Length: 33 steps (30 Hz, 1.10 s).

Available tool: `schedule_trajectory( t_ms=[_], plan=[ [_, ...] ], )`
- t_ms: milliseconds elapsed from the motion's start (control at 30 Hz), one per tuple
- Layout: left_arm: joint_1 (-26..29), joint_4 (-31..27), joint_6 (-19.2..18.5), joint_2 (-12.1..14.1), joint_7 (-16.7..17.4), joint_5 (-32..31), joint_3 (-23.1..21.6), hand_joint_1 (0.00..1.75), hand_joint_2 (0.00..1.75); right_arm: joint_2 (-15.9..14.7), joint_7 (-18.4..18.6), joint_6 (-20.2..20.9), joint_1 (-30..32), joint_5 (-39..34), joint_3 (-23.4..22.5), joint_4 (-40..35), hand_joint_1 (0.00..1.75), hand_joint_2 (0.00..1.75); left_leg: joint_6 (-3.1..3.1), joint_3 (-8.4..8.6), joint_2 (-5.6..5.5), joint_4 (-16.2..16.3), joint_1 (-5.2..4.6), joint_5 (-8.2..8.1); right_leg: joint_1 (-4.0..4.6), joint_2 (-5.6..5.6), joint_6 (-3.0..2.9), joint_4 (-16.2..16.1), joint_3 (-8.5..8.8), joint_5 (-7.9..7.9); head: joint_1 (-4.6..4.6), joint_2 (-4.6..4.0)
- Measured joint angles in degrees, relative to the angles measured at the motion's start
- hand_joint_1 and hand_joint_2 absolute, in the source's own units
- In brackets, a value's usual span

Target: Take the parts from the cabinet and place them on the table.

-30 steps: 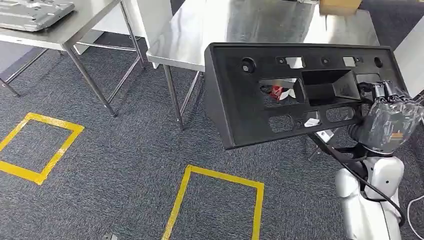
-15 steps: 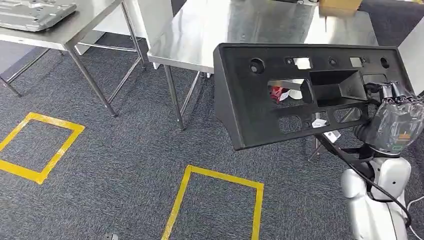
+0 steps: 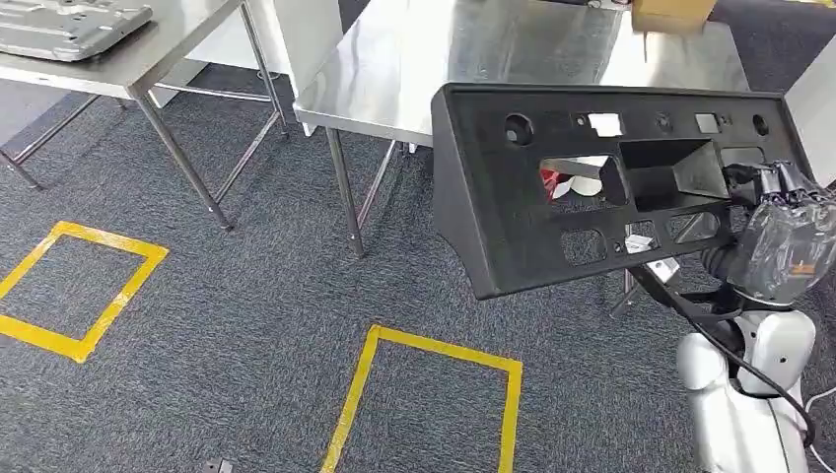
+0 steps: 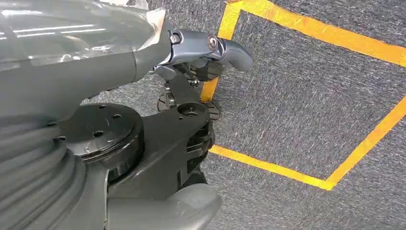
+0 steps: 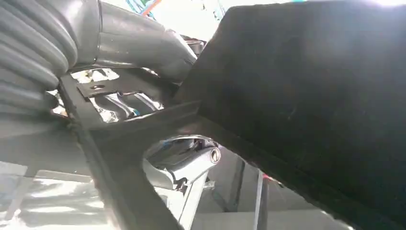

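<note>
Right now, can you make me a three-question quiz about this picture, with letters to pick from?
1. Where is the big black plastic panel with cut-out holes?
A. lying on the carpet
B. held up in the air by the right robot hand
C. flat on the table

2. What colour are the taped squares on the grey carpet?
A. yellow
B. blue
C. white

3. What is the left robot hand doing?
A. gripping the panel
B. holding a box
C. holding nothing

Answers:
1 B, the right robot hand grips the big black plastic panel by its edge, in front of the shiny steel table.
2 A, the taped squares are yellow.
3 C, the left robot hand hangs over the carpet with nothing in it.
</note>
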Motion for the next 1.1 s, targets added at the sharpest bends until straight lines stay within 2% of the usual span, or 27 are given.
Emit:
schedule_trajectory(
  t_ms=[67,133,267,367,433,467,500,533,567,600,633,667,700,767,800,833,867,933,967,1000,1067,1100],
  plan=[
    [0.0,0.0,-0.4,0.0,-0.2,0.0,0.0,0.0,1.75,-0.2,0.0,0.0,-0.1,-0.2,0.0,0.4,1.75,1.75,0.01,-0.01,0.0,0.0,-0.01,0.0,-0.06,0.0,0.0,0.0,0.0,0.0,0.0,0.0],
    [0.0,0.0,-0.8,0.2,-0.3,-0.1,0.0,0.0,1.75,-0.2,0.0,-0.1,-0.3,-0.2,0.1,0.7,1.75,1.75,0.19,-0.19,-0.01,0.2,-0.02,-0.12,-0.52,-0.01,0.08,0.0,0.07,0.05,-0.04,0.0],
    [0.0,0.0,-1.7,0.4,-0.4,-0.6,-0.1,0.0,1.75,-0.5,-0.1,-0.3,-0.6,-1.2,0.3,1.5,1.75,1.75,0.29,-0.32,-0.02,0.4,-0.05,-0.15,-0.59,-0.02,0.11,0.0,0.05,0.07,0.0,0.0],
    [0.0,0.0,-1.8,0.5,-0.4,-0.8,-0.2,0.0,1.75,-0.8,-0.1,-0.3,-0.6,-1.3,0.3,2.1,1.75,1.75,0.7,-0.57,-0.03,0.7,-0.09,-0.33,-0.7,-0.02,0.38,-0.1,0.06,0.22,-0.02,0.0],
    [-0.1,0.0,-1.8,0.5,-0.4,-0.8,-0.2,0.0,1.75,-0.9,-0.2,-0.3,-0.7,-1.3,0.3,2.1,1.75,1.75,1.23,-0.33,-0.03,0.1,-0.13,0.02,-0.56,0.0,0.87,-0.7,0.25,0.53,-0.07,0.0],
    [-0.1,0.0,-1.9,0.3,-0.4,-0.8,-0.2,0.0,1.75,-1.2,-0.2,-0.4,-0.7,-1.4,0.3,2.2,1.75,1.75,1.69,0.39,0.27,-1.3,0.74,0.87,-0.19,-0.03,0.89,-0.1,-0.2,0.09,0.04,0.0],
    [-0.2,0.0,-1.9,0.3,-0.4,-0.9,-0.2,0.0,1.75,-1.3,-0.2,-0.4,-0.8,-1.3,0.3,2.2,1.75,1.75,1.97,0.57,0.25,-1.7,0.66,1.08,-0.25,0.04,0.62,1.7,-1.08,-1.12,0.04,0.0],
    [-0.3,0.0,-2.0,0.3,-0.4,-0.9,-0.2,0.0,1.75,-1.5,-0.2,-0.4,-0.9,-1.4,0.3,2.3,1.75,1.75,2.07,0.5,0.31,-1.7,0.73,1.16,-0.28,0.05,0.25,5.3,-2.83,-2.84,0.17,0.0],
    [-0.3,0.0,-2.0,0.3,-0.4,-0.9,-0.2,0.0,1.75,-1.7,-0.2,-0.4,-0.9,-1.4,0.3,2.4,1.75,1.75,2.06,0.47,0.31,-1.7,0.76,1.15,-0.33,0.07,0.14,10.5,-5.16,-4.96,0.2,0.0],
    [-0.3,0.0,-2.0,0.3,-0.4,-0.9,-0.2,0.0,1.75,-1.7,-0.2,-0.4,-0.8,-1.4,0.3,2.6,1.75,1.75,2.05,0.4,0.31,-1.6,0.75,1.14,-0.45,0.06,0.22,15.1,-7.38,-6.57,0.11,0.0],
    [-0.3,0.0,-2.0,0.3,-0.4,-0.9,-0.2,0.0,1.75,-1.7,-0.2,-0.4,-0.7,-1.4,0.3,2.7,1.75,1.75,2.01,0.35,0.31,-1.6,0.76,1.13,-0.54,0.06,0.54,17.6,-8.58,-7.1,0.15,0.0],
    [-0.3,0.0,-2.0,0.2,-0.4,-0.9,-0.2,0.0,1.75,-1.7,-0.2,-0.4,-0.6,-1.4,0.3,2.9,1.75,1.75,1.87,0.35,0.3,-1.6,0.86,1.03,-0.79,0.05,1.07,17.1,-8.44,-6.46,0.15,0.0],
    [-0.3,0.0,-2.0,0.2,-0.4,-0.9,-0.2,0.0,1.75,-1.7,-0.2,-0.4,-0.6,-1.4,0.3,3.0,1.75,1.75,1.62,0.37,0.27,-1.4,1.04,0.91,-1.14,0.03,1.88,13.9,-6.76,-4.76,0.13,0.0],
    [-0.3,0.0,-2.2,0.1,-0.4,-0.9,-0.2,0.0,1.75,-1.8,-0.2,-0.4,-0.8,-1.4,0.3,3.0,1.75,1.75,0.61,0.36,0.16,-0.6,1.49,0.29,-1.98,-0.51,3.54,2.5,-0.91,-0.38,0.17,0.0],
    [-0.3,0.0,-2.2,0.2,-0.4,-0.9,-0.2,0.0,1.75,-1.8,-0.2,-0.4,-0.8,-1.4,0.3,3.1,1.75,1.75,-0.04,0.15,0.16,0.0,1.25,-0.14,-1.92,-0.83,3.4,0.8,-0.07,-1.01,0.2,0.0],
    [-0.4,0.0,-2.3,0.4,-0.4,-0.8,-0.2,0.0,1.75,-1.9,-0.2,-0.4,-0.8,-1.4,0.3,3.2,1.75,1.75,-0.47,-0.09,0.11,0.4,1.1,-0.41,-1.43,-0.06,2.47,0.4,0.27,-0.86,0.17,0.0],
    [-0.4,0.0,-2.3,0.3,-0.4,-0.8,-0.2,0.0,1.75,-1.9,-0.2,-0.4,-0.8,-1.4,0.4,3.4,1.75,1.75,-0.67,-0.09,0.11,0.3,0.91,-0.34,-1.32,0.04,1.73,0.7,0.12,-0.89,0.07,0.0],
    [-0.3,0.0,-2.4,0.2,-0.4,-0.7,-0.2,0.0,1.75,-1.8,-0.2,-0.4,-0.8,-1.0,0.5,3.5,1.75,1.75,-0.8,-0.06,0.28,0.2,1.32,-0.36,-1.44,0.28,1.05,0.9,0.0,-1.02,-0.02,0.0],
    [-0.4,0.0,-2.4,0.2,-0.4,-0.8,-0.2,0.0,1.75,-1.9,-0.2,-0.4,-0.9,-0.9,0.5,3.5,1.75,1.75,-1.15,-0.07,0.3,0.4,1.68,-0.76,-1.5,0.48,0.4,0.8,0.36,-1.11,-0.02,0.0],
    [-0.4,0.0,-2.5,0.2,-0.4,-0.8,-0.2,0.0,1.75,-1.9,-0.2,-0.4,-1.0,-0.9,0.5,3.5,1.75,1.75,-1.25,-0.31,-0.11,1.6,1.8,-1.37,-1.45,0.52,0.03,0.7,0.61,-1.27,-0.08,0.0],
    [-0.5,0.0,-2.5,0.1,-0.4,-0.9,-0.2,0.0,1.75,-1.9,-0.2,-0.4,-1.2,-0.9,0.5,3.5,1.75,1.75,-1.36,-4.93,-0.88,10.4,1.69,-5.02,-1.07,0.55,-0.63,0.7,1.04,-1.66,-0.26,0.0],
    [-0.5,0.0,-2.5,0.1,-0.4,-1.0,-0.2,0.0,1.75,-1.8,-0.2,-0.4,-1.2,-0.9,0.5,3.5,1.75,1.75,-1.37,-7.07,-0.97,13.9,1.69,-6.28,-0.92,0.6,-0.91,0.7,1.11,-1.84,-0.24,0.0]
  ],
)
